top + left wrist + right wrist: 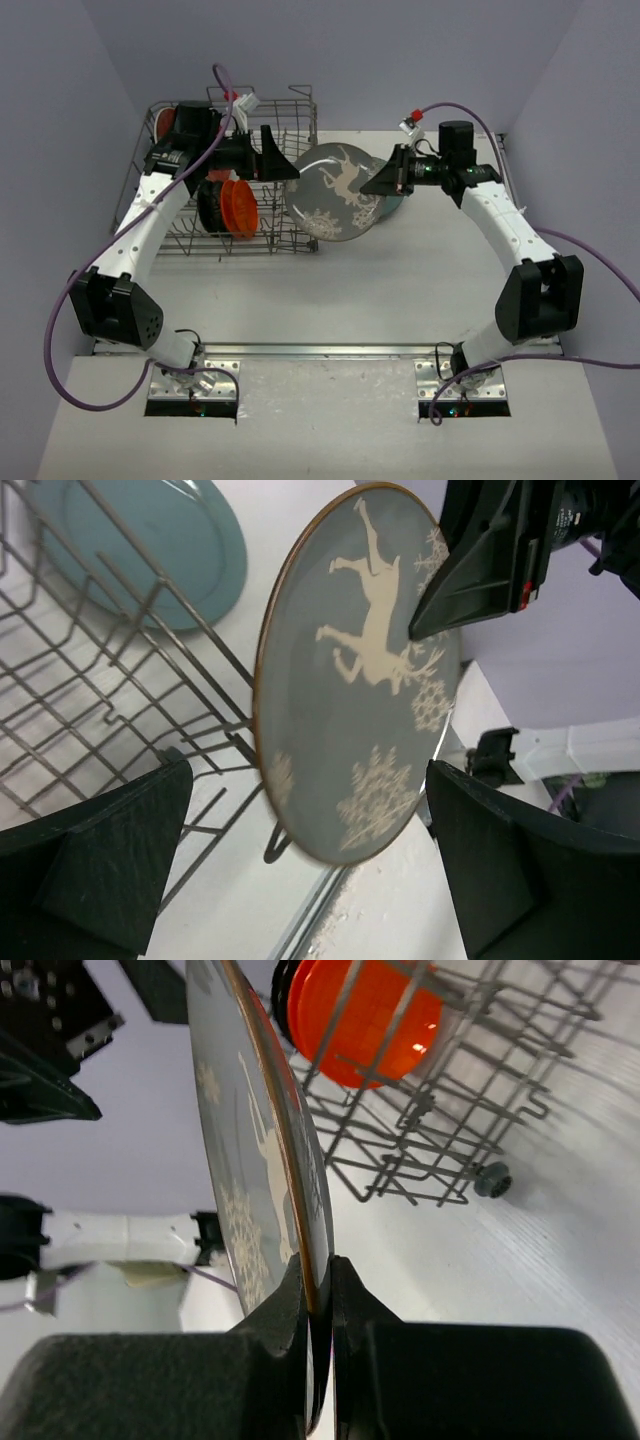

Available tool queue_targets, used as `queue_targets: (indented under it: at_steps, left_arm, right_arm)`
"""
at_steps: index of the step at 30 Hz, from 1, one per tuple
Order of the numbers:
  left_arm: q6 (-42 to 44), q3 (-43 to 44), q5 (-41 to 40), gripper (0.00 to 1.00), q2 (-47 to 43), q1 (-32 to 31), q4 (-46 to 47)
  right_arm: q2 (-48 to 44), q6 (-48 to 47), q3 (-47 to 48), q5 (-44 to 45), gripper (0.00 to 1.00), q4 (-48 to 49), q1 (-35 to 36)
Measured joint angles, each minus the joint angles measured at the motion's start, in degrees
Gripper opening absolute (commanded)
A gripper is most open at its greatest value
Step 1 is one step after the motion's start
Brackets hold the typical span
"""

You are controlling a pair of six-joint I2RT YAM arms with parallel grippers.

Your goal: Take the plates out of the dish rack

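**Reindeer plate pinched by right arm, just outside rack**

Right gripper (318,1265): jaws pressed together on the rim of the grey plate (335,190) with a cream reindeer and snowflakes. The right wrist view shows the plate edge-on between both fingers. The plate is tilted and up off the table (400,290), just beside the right end of the dish rack (290,110).

Left gripper (307,770): jaws spread wide, one finger on each side of the plate. No contact can be seen.

Inside the rack, orange plates (240,208) stand upright with a black plate (208,200) beside them. The left arm crosses over these, so their number is unclear. Something red-orange at the rack's far left corner is mostly hidden.

A teal plate (170,550) lies flat on the table beyond the rack wires. From above only a sliver shows behind the grey plate.
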Motion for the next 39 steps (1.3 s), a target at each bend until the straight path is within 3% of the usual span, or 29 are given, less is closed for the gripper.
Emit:
queue_targets:
  at_steps: [6,9,23,39]
  left_arm:
    - [-0.4,1.9,-4.6,1.0,-1.0,2.8,0.1]
    - [-0.6,1.9,-5.9,1.0,-1.8,3.5,0.1]
    - [-1.9,1.9,-9.1,1.0,-2.1,4.7,1.0]
    - [-1.9,1.8,-9.1,1.0,-2.1,5.0,1.3]
  right_arm:
    - [2.1,6.5,-2.7,-1.0,0.0,5.5,-16.3]
    - [4.9,7.8,-2.9,-0.3,0.0,7.1,-20.1]
    - [25.1,10.3,1.2,1.8,0.0,9.5,-17.6]
    - [38.7,5.1,19.0,8.9,0.0,3.4,-11.4]
